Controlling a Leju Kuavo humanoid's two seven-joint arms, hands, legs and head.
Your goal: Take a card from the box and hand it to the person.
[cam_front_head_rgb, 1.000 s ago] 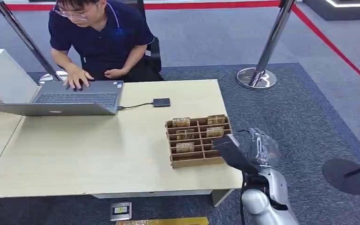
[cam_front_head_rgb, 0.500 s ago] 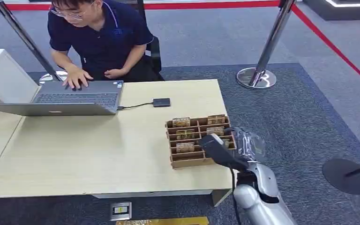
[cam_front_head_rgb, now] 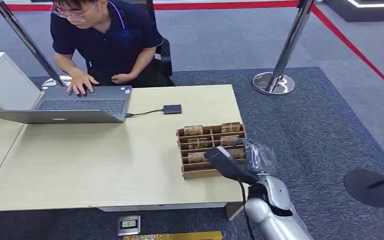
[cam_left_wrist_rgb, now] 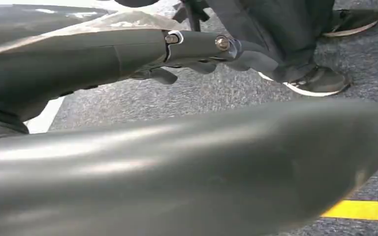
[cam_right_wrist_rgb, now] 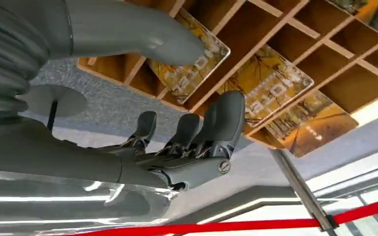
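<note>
Pale wood counter [cam_front_head_rgb: 105,165]: person [cam_front_head_rgb: 107,42] at its far left types on a laptop [cam_front_head_rgb: 75,106]; the compartmented cardboard box [cam_front_head_rgb: 211,150] sits near the right edge, cards [cam_right_wrist_rgb: 270,88] standing in its slots. Right hand [cam_front_head_rgb: 225,162] hovers over the box's near right corner, fingers [cam_right_wrist_rgb: 226,120] slightly curled, holding nothing. Left hand [cam_left_wrist_rgb: 128,54]: grip state cannot be told.

Grey carpet [cam_front_head_rgb: 300,120], light wood table [cam_front_head_rgb: 105,165], chrome stanchions [cam_front_head_rgb: 280,65] w/ red rope.

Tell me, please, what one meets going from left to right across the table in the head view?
White box → laptop → small black drive on its cable → card box → right hand reaching over the card box's right side.
</note>
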